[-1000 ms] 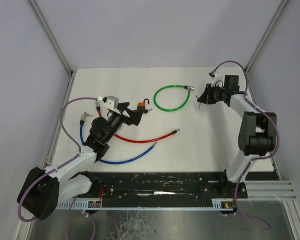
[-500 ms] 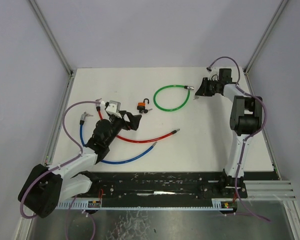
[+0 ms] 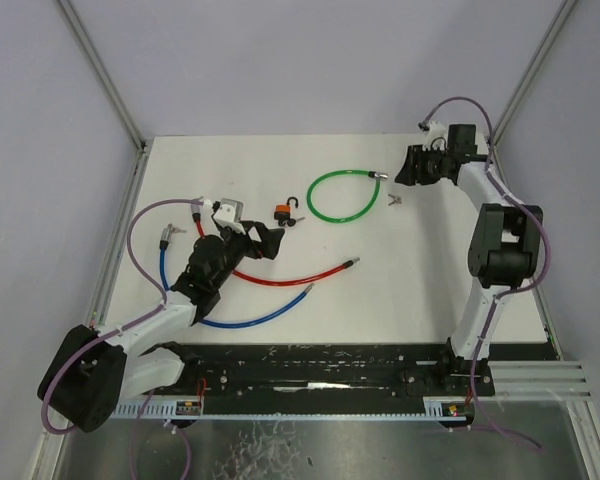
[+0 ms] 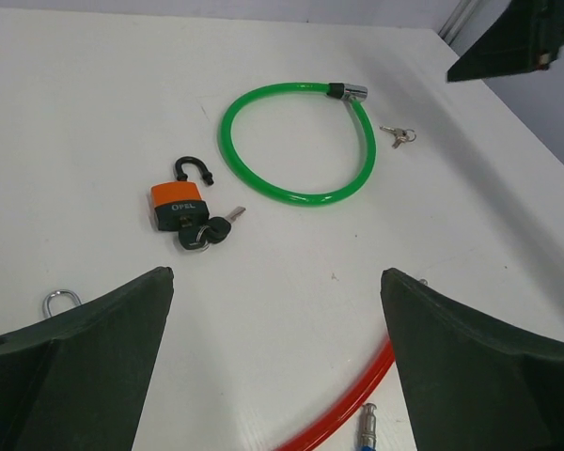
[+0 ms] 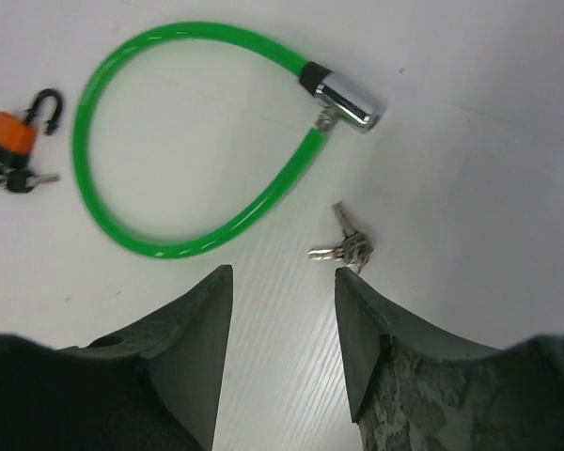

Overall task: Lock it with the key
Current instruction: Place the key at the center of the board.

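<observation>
A green cable lock (image 3: pixel 342 196) with a silver lock head (image 5: pixel 348 101) lies looped on the white table. A small bunch of silver keys (image 5: pixel 343 246) lies loose just beside it (image 3: pixel 396 198). My right gripper (image 5: pixel 284 274) is open and empty, its fingertips just short of the keys. An orange padlock (image 4: pixel 178 203) with an open shackle and a black-headed key (image 4: pixel 207 232) in it lies left of the green loop (image 3: pixel 282 211). My left gripper (image 4: pixel 277 282) is open and empty, some way short of the padlock.
A red cable (image 3: pixel 290 275) and a blue cable (image 3: pixel 242 318) lie curved near the left arm. The red cable and the blue cable's metal end (image 4: pixel 365 418) show under the left gripper. A metal ring (image 4: pixel 60 301) lies at left. Grey walls surround the table.
The right gripper has drawn back from the silver keys, which now lie loose on the table. The left arm has come down a little.
</observation>
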Motion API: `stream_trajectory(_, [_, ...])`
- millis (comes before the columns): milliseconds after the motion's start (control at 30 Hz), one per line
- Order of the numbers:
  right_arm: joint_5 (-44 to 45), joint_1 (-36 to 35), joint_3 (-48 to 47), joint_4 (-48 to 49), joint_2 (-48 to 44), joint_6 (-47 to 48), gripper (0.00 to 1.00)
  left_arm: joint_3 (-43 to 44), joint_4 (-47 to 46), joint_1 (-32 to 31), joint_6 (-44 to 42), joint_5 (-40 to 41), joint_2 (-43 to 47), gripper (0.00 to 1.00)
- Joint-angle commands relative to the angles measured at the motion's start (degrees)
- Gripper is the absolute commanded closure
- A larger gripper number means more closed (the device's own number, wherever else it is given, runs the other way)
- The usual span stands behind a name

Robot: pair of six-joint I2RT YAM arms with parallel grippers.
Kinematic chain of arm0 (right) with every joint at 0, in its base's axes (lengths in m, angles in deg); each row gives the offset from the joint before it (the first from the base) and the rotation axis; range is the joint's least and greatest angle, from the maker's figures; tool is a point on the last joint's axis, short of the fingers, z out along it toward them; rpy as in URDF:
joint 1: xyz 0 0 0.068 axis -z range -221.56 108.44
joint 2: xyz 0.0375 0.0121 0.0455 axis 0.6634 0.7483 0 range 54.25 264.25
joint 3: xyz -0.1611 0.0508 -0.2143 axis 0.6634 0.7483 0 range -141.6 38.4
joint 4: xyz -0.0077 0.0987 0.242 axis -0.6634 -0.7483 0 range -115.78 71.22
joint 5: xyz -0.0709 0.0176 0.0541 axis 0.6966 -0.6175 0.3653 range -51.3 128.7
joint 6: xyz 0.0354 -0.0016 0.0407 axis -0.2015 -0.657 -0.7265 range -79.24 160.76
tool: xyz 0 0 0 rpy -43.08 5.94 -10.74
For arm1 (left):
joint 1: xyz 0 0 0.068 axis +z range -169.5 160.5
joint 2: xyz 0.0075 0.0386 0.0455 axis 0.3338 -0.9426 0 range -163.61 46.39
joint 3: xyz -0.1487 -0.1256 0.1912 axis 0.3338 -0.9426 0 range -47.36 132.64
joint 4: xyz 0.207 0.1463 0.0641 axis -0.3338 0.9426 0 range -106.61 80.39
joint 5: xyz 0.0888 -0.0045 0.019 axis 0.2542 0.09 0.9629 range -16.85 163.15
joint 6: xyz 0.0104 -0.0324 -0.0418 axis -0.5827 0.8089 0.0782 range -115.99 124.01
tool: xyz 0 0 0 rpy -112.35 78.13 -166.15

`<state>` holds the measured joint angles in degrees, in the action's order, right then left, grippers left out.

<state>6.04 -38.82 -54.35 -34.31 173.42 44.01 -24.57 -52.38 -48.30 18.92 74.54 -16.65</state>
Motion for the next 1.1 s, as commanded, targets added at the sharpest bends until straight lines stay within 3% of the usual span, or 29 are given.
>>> stream_trajectory(0, [-5.8, 0.1, 4.4, -2.9, -18.1, 6.6, 0.47, 2.3, 1.4, 0.7, 2.8, -1.7, 0.5, 0.1])
stream_trajectory(233, [-17.3, 0.1, 9.7, -9.8, -31.1, 7.5, 0.48, 4.6, 5.3, 0.6, 7.0, -4.9, -1.3, 0.1])
stream_trajectory(367, [-24.1, 0.1, 13.5, -10.8, -35.1, 6.5, 0.48, 8.0, 11.5, 0.7, 8.5, -1.9, -3.8, 0.1])
stream_trajectory(500, [-28.9, 0.1, 21.2, -6.3, -38.5, 4.9, 0.35, 14.5, 20.0, 0.7, 10.9, 1.6, -10.0, 0.11])
stream_trajectory(567, [-30.9, 0.1, 23.2, -4.0, -39.3, 4.3, 0.35, 17.2, 23.5, 0.5, 11.3, 1.9, -12.6, 0.11])
stream_trajectory(800, [-31.4, -0.5, 23.8, -5.0, -41.6, 6.6, 0.35, 23.0, 27.7, 0.3, 2.8, 7.4, -19.7, 0.11])
stream_trajectory(1067, [-31.5, -0.5, 25.0, -4.0, -42.8, 6.9, 0.35, 37.9, 35.1, 0.4, -3.3, 10.4, -34.7, 0.11])
